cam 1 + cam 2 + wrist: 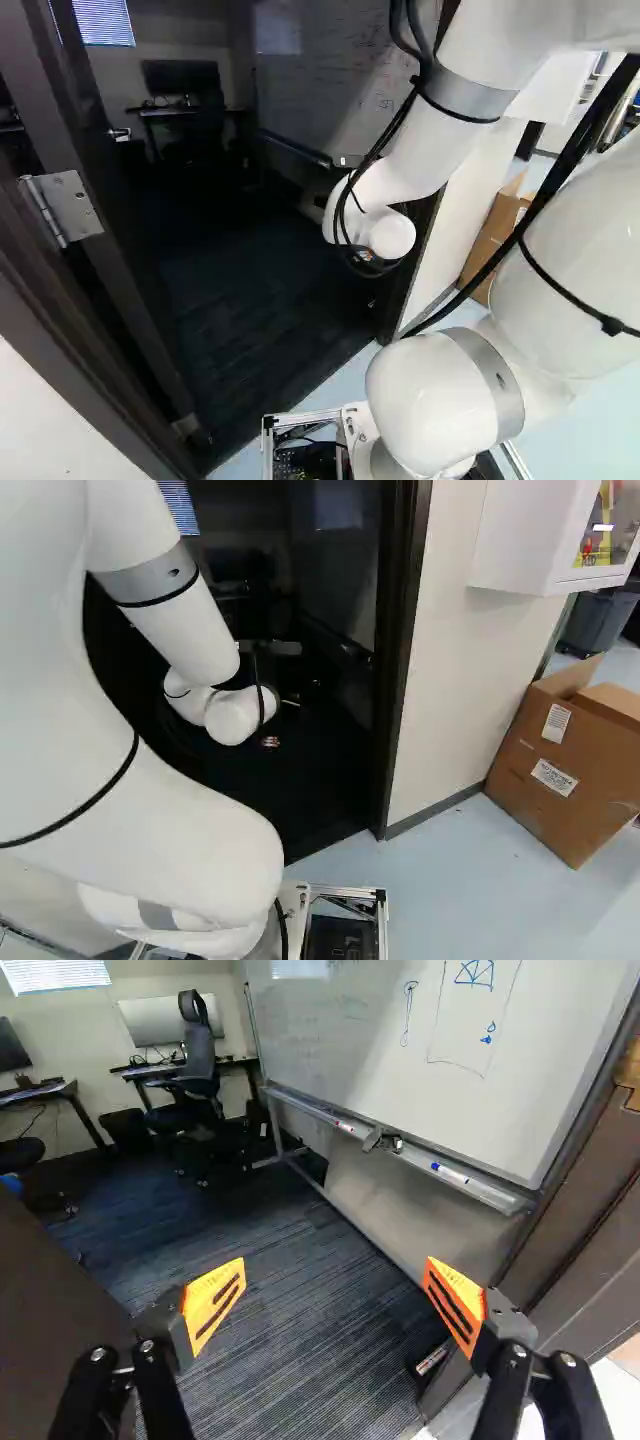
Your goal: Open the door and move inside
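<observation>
Wrist view: the black, orange-padded fingers (214,1305) stand wide apart, the flat, dark brown door (50,1310) open beside one, the dark brown door frame (572,1235) beside the other, a large white board (360,1050) ahead

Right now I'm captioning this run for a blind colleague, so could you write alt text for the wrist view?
Open doorway into an office, seen past the gripper, its jaws open and holding nothing. Beyond lie dark carpet, a large whiteboard with drawings, and a chair at a desk.
</observation>
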